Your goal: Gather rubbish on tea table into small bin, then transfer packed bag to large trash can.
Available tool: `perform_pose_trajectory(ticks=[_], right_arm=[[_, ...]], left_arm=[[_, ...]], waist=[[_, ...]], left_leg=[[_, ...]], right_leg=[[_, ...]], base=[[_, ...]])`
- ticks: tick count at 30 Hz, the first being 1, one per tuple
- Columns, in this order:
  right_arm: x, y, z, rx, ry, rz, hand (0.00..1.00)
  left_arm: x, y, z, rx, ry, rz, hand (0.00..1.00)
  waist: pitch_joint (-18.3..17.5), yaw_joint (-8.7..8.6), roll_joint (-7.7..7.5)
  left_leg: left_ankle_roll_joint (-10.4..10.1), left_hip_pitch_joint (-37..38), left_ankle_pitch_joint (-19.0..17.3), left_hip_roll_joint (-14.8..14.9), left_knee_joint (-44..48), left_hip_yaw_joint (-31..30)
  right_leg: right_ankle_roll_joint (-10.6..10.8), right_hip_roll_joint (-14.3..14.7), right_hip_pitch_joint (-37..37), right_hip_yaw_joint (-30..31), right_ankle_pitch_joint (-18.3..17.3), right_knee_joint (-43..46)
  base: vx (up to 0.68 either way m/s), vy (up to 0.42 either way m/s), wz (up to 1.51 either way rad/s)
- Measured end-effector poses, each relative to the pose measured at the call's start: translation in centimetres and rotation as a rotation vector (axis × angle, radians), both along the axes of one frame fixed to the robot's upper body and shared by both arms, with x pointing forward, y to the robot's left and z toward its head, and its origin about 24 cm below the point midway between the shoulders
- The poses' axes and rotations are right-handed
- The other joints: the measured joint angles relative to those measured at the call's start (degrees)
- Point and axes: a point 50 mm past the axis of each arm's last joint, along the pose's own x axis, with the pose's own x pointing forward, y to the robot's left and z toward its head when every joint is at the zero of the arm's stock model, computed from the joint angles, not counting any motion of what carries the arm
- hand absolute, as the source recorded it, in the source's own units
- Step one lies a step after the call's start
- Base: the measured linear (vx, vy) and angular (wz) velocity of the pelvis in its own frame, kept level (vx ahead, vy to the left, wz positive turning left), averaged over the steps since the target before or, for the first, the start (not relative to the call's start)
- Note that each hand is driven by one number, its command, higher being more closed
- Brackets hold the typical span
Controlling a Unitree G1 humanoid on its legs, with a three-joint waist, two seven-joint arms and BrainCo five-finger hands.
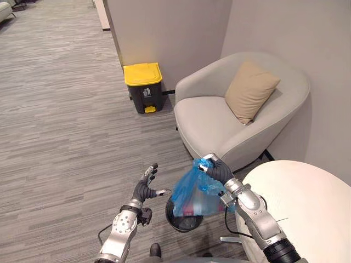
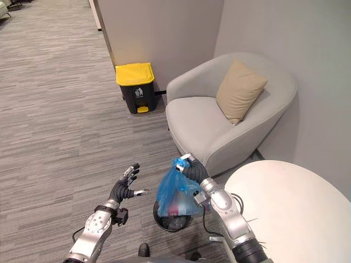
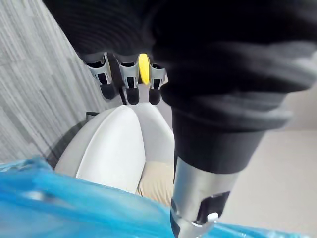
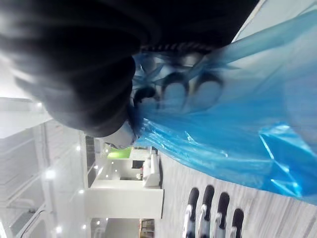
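Yellow-lidded trash can (image 1: 143, 87) stands by the far wall. Left hand (image 1: 146, 190) hovers empty, fingers spread. Blue rubbish bag (image 1: 189, 194) hangs over the small black bin (image 1: 182, 223), its neck clenched in the right hand (image 1: 218, 171), beside the tea table's (image 1: 307, 208) left edge.

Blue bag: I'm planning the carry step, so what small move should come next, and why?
Probably raise the right hand a little, lifting the blue bag clear of the small bin: the hand grips its neck, its bottom hangs at the bin's mouth, and the yellow-lidded trash can stands by the wall. The left hand is open beside it.
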Motion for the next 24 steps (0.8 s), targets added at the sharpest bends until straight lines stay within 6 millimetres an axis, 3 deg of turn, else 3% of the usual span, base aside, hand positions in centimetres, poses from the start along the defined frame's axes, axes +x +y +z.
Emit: perform_pose_trajectory(ticks=[12,24], right_arm=[[0.0,2.5,2.5,0.135,-0.053,0.137,1.00],[-0.4,5.4,3.4,0.259,-0.037,0.252,1.00]], left_arm=[[1.6,-4.1,2.5,0.012,-0.127,-0.217,0.00],[1.9,-5.3,2.1,0.089,-0.150,-0.190,0.00]], waist=[[-1.31,-1.07,-0.04],[-1.81,-1.10,-0.58]], left_leg=[[-0.06,0.85,-0.04,0.34,0.00,1.09],[-0.08,1.15,-0.05,0.34,0.01,1.43]], right_leg=[[-0.09,0.12,0.18,1.29,0.06,0.03],[-0.21,0.48,0.25,1.68,0.15,0.00]], base=[[0.00,0.001,-0.05],[0.00,0.000,-0.01]])
